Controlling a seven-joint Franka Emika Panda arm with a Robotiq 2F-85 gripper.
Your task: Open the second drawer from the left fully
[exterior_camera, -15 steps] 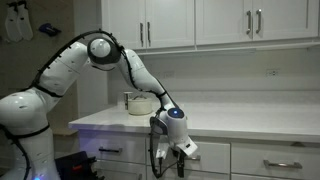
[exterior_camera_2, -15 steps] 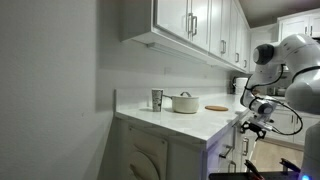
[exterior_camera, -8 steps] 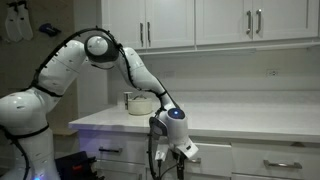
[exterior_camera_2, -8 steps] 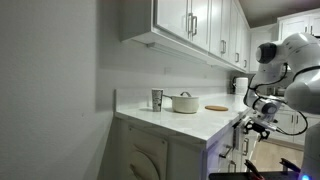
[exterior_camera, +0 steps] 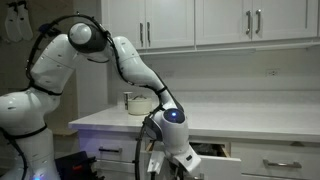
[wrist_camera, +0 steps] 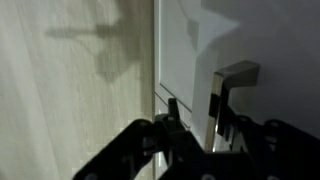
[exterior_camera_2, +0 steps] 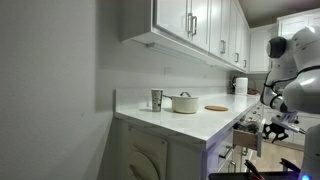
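In an exterior view, the second drawer from the left (exterior_camera: 213, 150) stands pulled out beneath the table (exterior_camera: 250, 125), at 3 o'clock of the arm (exterior_camera: 135, 70). In an exterior view, it juts from the cabinet front. Wrist view: fingers (wrist_camera: 173, 108) part open around the silver handle (wrist_camera: 236, 74).

White panelled upper cabinets (exterior_camera: 200, 22) with slim silver bar handles, hung over a pale stone countertop (exterior_camera: 262, 120). Bare grey wall (exterior_camera_2: 50, 90) alongside, plain light backsplash (exterior_camera: 250, 78) behind — dimly, evenly lit.
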